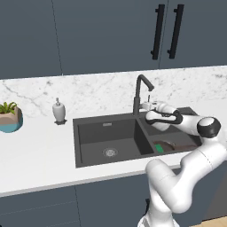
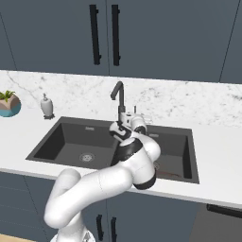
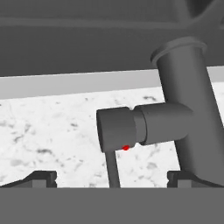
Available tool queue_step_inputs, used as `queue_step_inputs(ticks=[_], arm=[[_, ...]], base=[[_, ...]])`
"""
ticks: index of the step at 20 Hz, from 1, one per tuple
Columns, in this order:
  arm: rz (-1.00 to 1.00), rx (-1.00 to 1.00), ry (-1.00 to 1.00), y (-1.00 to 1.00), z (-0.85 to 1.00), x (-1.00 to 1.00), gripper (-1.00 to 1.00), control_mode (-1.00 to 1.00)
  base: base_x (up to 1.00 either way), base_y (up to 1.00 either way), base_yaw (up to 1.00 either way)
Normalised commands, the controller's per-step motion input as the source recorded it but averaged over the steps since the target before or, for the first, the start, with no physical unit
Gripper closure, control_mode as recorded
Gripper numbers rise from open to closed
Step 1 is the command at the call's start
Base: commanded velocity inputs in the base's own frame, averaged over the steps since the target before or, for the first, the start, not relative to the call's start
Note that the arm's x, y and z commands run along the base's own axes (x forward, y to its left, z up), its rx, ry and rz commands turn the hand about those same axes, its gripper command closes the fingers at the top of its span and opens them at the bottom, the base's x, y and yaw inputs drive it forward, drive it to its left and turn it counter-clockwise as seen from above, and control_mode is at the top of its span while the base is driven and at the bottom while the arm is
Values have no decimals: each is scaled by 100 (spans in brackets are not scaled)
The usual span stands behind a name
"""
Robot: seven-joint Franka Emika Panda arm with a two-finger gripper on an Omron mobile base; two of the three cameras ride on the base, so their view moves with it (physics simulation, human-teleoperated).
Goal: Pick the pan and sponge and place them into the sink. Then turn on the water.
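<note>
The dark gooseneck faucet (image 1: 141, 91) rises behind the divider of the dark grey sink (image 1: 91, 119). My gripper (image 1: 148, 105) hovers just right of the faucet's base, open and holding nothing. In the hand view the faucet's body (image 3: 188, 118) stands at the right, and its side lever (image 3: 117, 130) with a thin rod sits between my spread fingertips (image 3: 40, 178). The brown pan (image 1: 174, 145) lies in the right basin with the green sponge (image 1: 159, 148) at its left edge, both partly hidden by my arm. No water shows. In the right base view my gripper (image 2: 136, 115) is beside the faucet (image 2: 118, 97).
A white soap dispenser (image 1: 59, 111) stands on the white counter left of the sink. A potted plant in a blue bowl (image 1: 9, 119) sits at the far left. Dark cabinets with black handles (image 1: 167, 31) hang above. The left basin (image 2: 78, 144) holds nothing but its drain.
</note>
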Motion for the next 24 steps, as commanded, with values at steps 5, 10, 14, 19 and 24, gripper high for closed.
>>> queue_step_inputs(ticks=[5, 10, 14, 19, 24], arm=[[0, 0, 0, -10, -25, 40, -100, -100], [0, 0, 0, -8, -5, 34, -100, -100], [0, 0, 0, 0, 0, 20, -100, -100], [0, 0, 0, 0, 0, 7, -100, -100], [0, 0, 0, -1, 0, 20, -100, -100]], base=[[0, 0, 0], [0, 0, 0], [0, 0, 0], [0, 0, 0], [0, 0, 0]])
